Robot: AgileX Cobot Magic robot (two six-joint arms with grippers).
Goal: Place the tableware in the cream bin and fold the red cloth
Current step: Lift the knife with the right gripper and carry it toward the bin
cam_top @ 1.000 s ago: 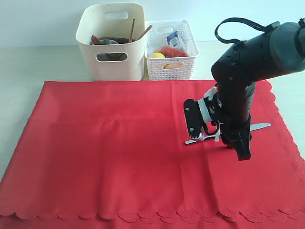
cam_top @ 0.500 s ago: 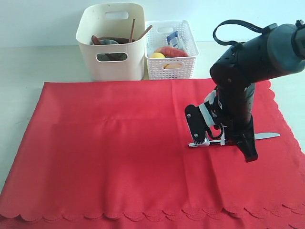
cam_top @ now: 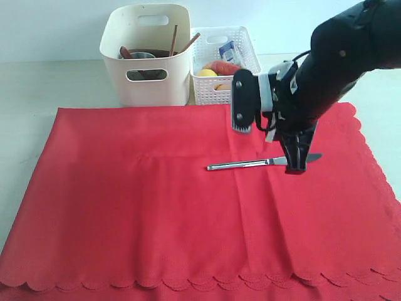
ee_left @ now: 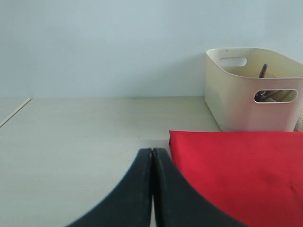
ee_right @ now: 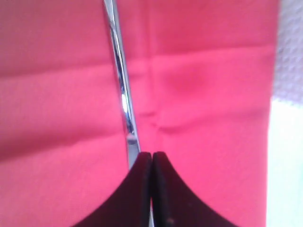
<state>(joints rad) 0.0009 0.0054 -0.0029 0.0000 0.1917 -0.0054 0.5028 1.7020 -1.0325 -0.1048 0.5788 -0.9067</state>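
In the exterior view, a slim, shiny metal knife [cam_top: 244, 165] is gripped near its blade by the closed right gripper [cam_top: 296, 166], right of centre above the red cloth [cam_top: 156, 207]. In the left wrist view, the left gripper [ee_left: 152, 153] is seen shut and empty. In the right wrist view, the knife's handle is shown mirror-bright against the cloth.

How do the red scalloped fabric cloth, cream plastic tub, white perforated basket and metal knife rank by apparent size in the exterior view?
Largest to smallest:
red scalloped fabric cloth
cream plastic tub
white perforated basket
metal knife: long but thin, least area

Tub and basket sit farther back.
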